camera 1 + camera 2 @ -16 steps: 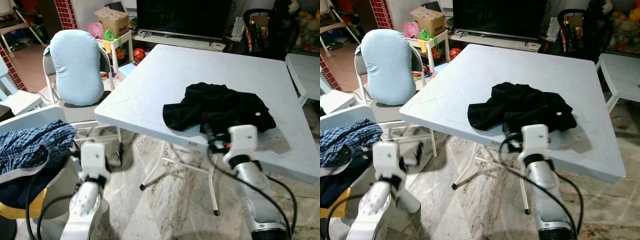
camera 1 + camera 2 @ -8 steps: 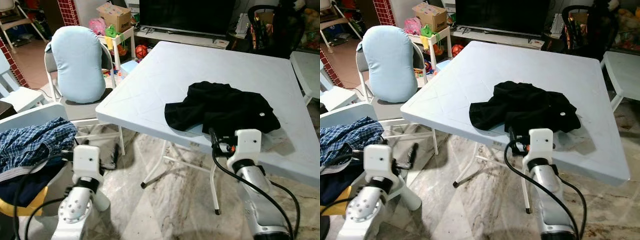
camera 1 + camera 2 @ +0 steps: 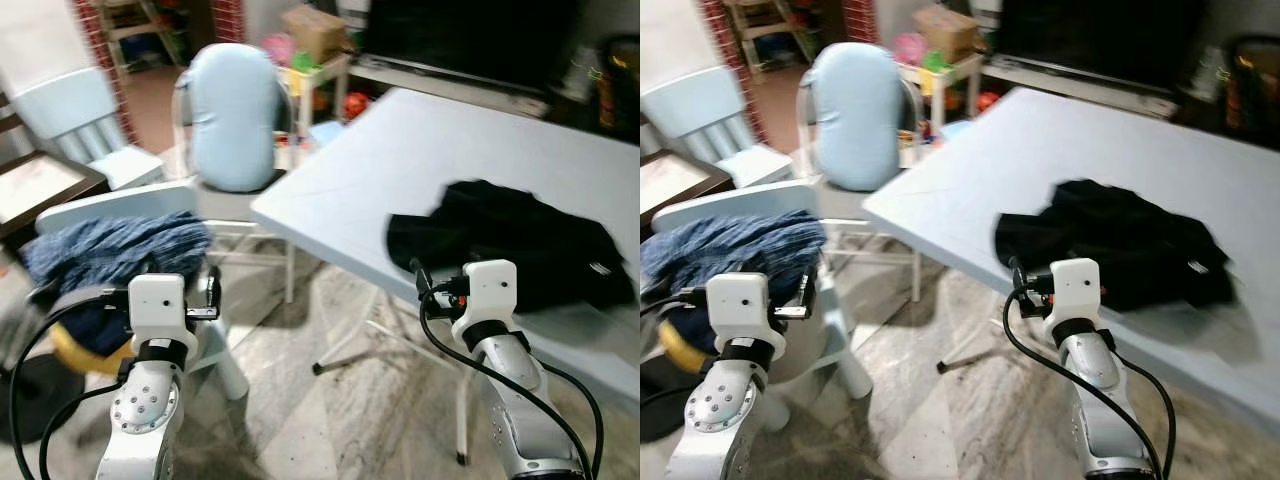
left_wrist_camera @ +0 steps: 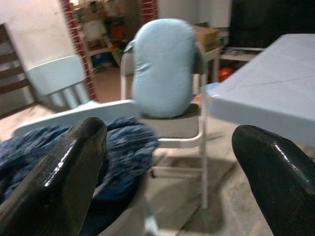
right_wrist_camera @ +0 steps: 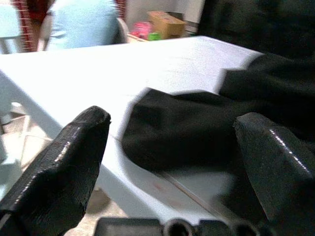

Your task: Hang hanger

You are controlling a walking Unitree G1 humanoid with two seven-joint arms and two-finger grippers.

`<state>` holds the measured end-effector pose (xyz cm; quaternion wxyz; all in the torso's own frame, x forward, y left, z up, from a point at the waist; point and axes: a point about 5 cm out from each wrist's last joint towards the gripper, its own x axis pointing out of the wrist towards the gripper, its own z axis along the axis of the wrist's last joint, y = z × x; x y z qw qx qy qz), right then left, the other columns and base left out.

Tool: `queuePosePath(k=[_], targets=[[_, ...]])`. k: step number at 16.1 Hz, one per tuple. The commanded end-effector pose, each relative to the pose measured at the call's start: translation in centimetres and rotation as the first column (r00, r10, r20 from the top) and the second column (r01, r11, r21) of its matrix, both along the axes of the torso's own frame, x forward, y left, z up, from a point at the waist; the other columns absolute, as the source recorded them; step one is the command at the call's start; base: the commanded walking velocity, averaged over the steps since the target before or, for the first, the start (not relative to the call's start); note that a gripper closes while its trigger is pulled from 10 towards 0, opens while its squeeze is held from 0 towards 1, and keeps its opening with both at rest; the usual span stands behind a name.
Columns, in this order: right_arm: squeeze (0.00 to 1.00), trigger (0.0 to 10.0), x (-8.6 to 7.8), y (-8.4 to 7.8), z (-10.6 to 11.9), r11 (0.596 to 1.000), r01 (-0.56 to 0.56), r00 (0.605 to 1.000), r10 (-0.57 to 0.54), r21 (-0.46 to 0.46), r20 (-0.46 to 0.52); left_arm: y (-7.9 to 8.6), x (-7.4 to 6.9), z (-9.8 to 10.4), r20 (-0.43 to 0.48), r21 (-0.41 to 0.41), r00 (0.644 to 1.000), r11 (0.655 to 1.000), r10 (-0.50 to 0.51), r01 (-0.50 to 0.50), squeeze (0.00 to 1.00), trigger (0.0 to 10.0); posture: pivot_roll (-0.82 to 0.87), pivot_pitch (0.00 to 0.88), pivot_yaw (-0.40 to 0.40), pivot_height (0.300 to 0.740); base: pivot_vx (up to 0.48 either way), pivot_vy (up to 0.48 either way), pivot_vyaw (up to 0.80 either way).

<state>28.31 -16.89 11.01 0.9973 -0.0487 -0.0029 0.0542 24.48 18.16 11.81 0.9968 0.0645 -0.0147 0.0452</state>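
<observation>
left arm [image 3: 140, 410]: silver metal tube, round joint housing with small dark screw holes near the wrist
left wrist block [image 3: 158, 305]: white boxy module, rounded corners, one small dark dot on its face
left cabling: black cables looping out at 9 o'clock of the arm
left gripper [image 4: 162, 182]: two long glossy black fingers with rounded tips, wide gap between them
right arm [image 3: 520, 410]: silver tube, black collar ring under the wrist block
right wrist block [image 3: 487, 288]: white box, small dark dot, red-orange connector at its 9 o'clock side
right cabling: black cable curling from the block down along the arm
right gripper [image 5: 172, 162]: two black fingers, spread apart, one matte and rough, one glossy; black bar with round screw heads between their bases
</observation>
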Motion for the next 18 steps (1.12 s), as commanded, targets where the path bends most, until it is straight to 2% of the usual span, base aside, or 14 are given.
queuePosePath(k=[1, 8, 11, 18], targets=[[0.00, 10.0, 0.0, 0.1, 0.6, 1.000, -0.013, 1.000, 0.013, -0.005, 0.017, 0.3, 0.1, 0.5, 0.012, 0.022, 0.999, 0.999, 0.030, -0.030, 0.00, 10.0, 0.05, 0.000, -0.041, 0.740, 0.000, 0.000, 0.80], [0.00, 10.0, -0.4, 1.6, 0.6, 0.997, -0.072, 0.997, 0.072, -0.008, 0.015, 0.4, 0.4, 0.9, 0.011, 0.002, 0.998, 0.998, 0.055, -0.055, 0.00, 10.0, 0.06, 0.000, -0.039, 0.740, 0.000, 0.000, 0.80], [0.00, 10.0, -0.4, 1.6, 0.7, 0.997, -0.075, 0.997, 0.075, -0.007, 0.017, 0.4, 0.4, 1.0, 0.012, -0.020, 0.998, 0.998, 0.064, -0.064, 0.00, 10.0, 0.05, 0.000, -0.039, 0.740, 0.000, 0.000, 0.74], [0.00, 10.0, -0.3, 1.4, 0.9, 0.998, -0.064, 0.998, 0.064, -0.007, 0.016, 0.1, 0.4, 1.2, 0.022, -0.046, 0.999, 0.998, 0.035, -0.034, 0.00, 10.0, 0.05, 0.000, -0.042, 0.740, 0.297, 0.000, 0.00]])
